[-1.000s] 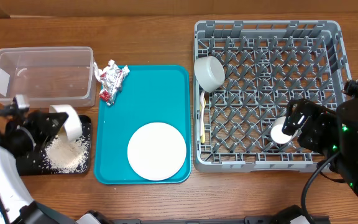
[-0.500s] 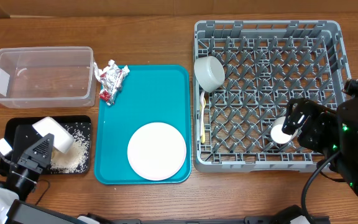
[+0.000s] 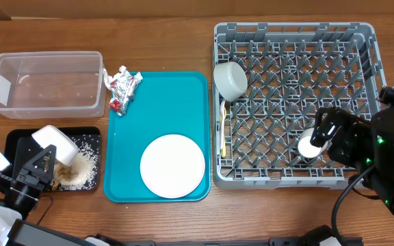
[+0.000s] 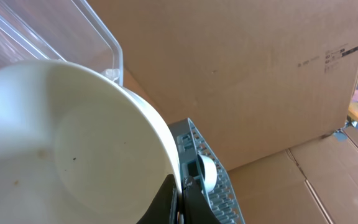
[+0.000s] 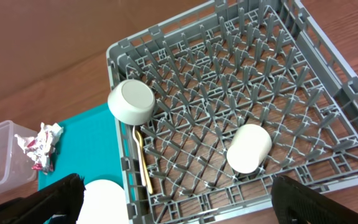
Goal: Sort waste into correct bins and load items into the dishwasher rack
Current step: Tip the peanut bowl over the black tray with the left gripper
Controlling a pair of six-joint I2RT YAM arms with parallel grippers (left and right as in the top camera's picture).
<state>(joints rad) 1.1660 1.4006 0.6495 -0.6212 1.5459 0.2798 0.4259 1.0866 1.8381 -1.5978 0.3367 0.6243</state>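
Note:
My left gripper (image 3: pixel 48 158) is shut on the rim of a white bowl (image 3: pixel 55 142), held tilted over the black tray (image 3: pixel 19 140), where rice and tan scraps (image 3: pixel 79 171) lie. In the left wrist view the bowl (image 4: pixel 73 137) fills the left part of the frame, its rim pinched by the gripper (image 4: pixel 179 198). The clear tub (image 3: pixel 46 82) stands behind it. A foil wrapper (image 3: pixel 122 87) lies between tub and teal tray. The grey rack (image 3: pixel 361 41) holds a second bowl (image 3: pixel 230 80), a yellow utensil (image 3: pixel 224 126) and a cup (image 3: pixel 311 143). My right gripper (image 5: pixel 185 208) hangs open above the rack's front, near the cup (image 5: pixel 249 148).
A teal serving tray (image 3: pixel 169 96) sits between the bins and the rack, with a round white plate (image 3: pixel 172 166) on it. Cardboard boxes (image 4: pixel 247 74) stand behind the table. Bare wood runs along the front edge.
My left arm has swung back toward the front left corner with the bowl, which stays tilted over the black tray. Tan scraps now show on the rice. The right arm has not moved.

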